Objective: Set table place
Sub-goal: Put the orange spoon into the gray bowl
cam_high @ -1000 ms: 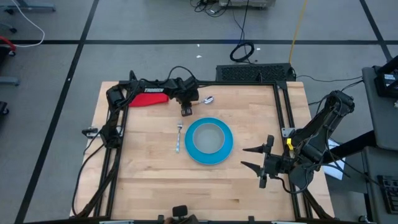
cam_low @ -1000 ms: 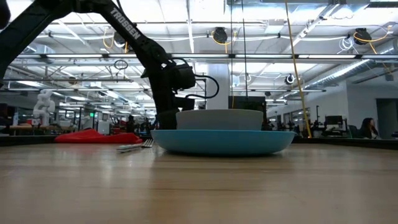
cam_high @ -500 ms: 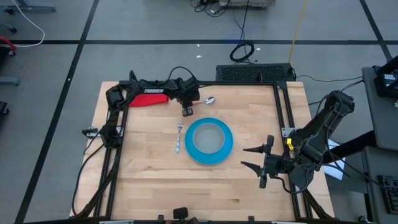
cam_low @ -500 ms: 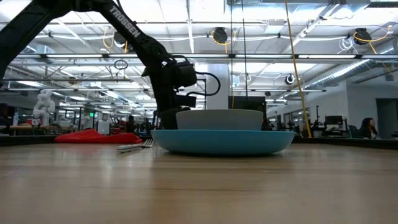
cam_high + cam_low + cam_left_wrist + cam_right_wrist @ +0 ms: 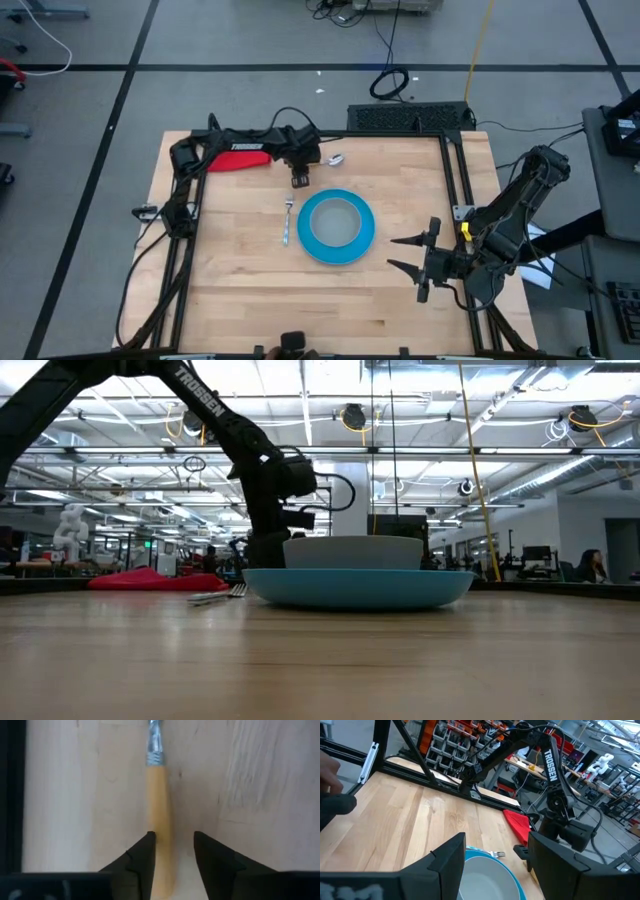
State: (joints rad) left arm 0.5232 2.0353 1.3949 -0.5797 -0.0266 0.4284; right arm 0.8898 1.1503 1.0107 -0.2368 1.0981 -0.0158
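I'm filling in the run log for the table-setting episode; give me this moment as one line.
left gripper: open, astride spoon handle on table | right gripper: open, waiting at right edge | bowl on plate, fork left of plate

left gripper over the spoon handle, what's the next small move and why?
Probably close the fingers. In the left wrist view the left gripper is open, with the spoon's orange handle lying on the table between its fingers, off-centre toward one of them. The spoon still lies away from the plate.
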